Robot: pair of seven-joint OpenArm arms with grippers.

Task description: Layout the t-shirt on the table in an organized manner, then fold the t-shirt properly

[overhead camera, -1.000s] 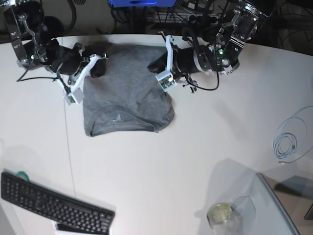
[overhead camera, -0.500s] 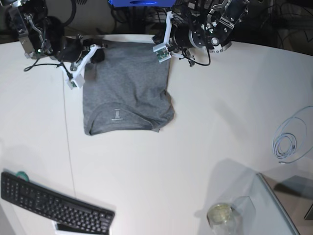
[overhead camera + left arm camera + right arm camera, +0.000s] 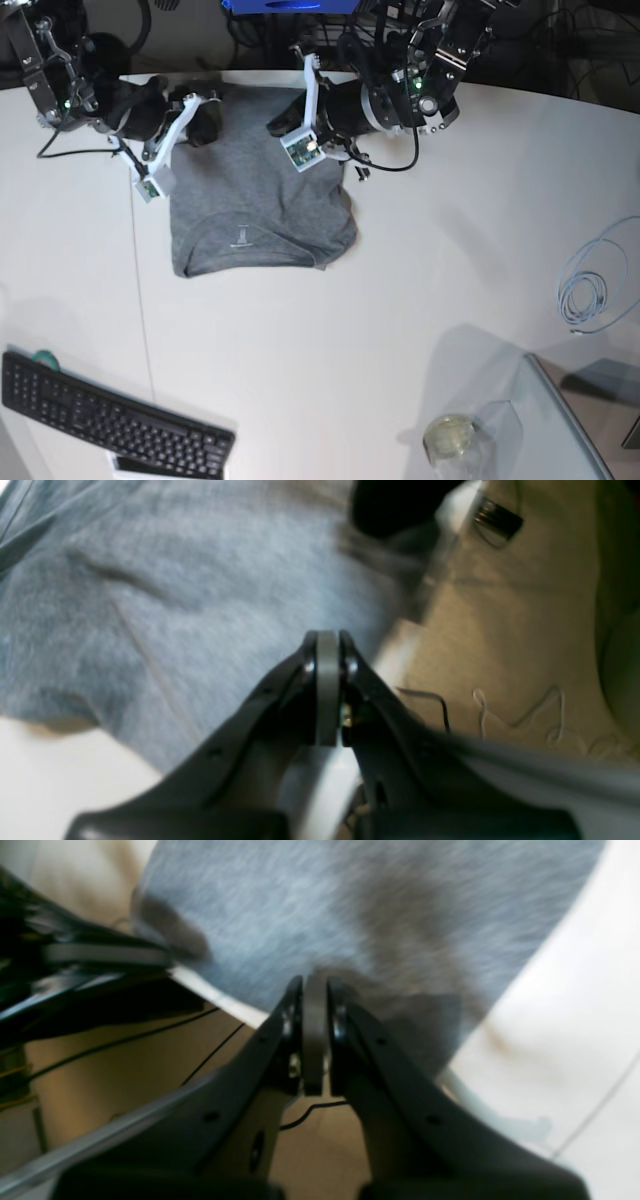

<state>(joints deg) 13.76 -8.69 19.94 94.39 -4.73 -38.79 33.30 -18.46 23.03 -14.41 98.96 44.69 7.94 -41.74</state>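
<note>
The grey t-shirt (image 3: 260, 200) lies folded into a rough rectangle on the white table (image 3: 350, 350), its far edge at the table's back rim. My left gripper (image 3: 283, 118) hangs over the shirt's far right part, jaws shut. In the left wrist view that gripper (image 3: 327, 634) shows pads pressed together over the t-shirt (image 3: 175, 605), with no cloth seen between them. My right gripper (image 3: 207, 122) sits at the far left corner, also shut. Seen from the right wrist, it (image 3: 315, 979) has its tip at the t-shirt (image 3: 350, 905) beside the table's rim (image 3: 225, 1007).
A black keyboard (image 3: 110, 420) lies at the near left. A coiled pale cable (image 3: 583, 295) rests at the right. A glass jar (image 3: 450, 440) and a clear glass panel (image 3: 575, 430) stand at the near right. Beyond the back rim is floor with loose cables (image 3: 500, 710).
Both arms moved back a little at the far rim. Since then the left arm has come left over the shirt, and the right arm has shifted slightly nearer.
</note>
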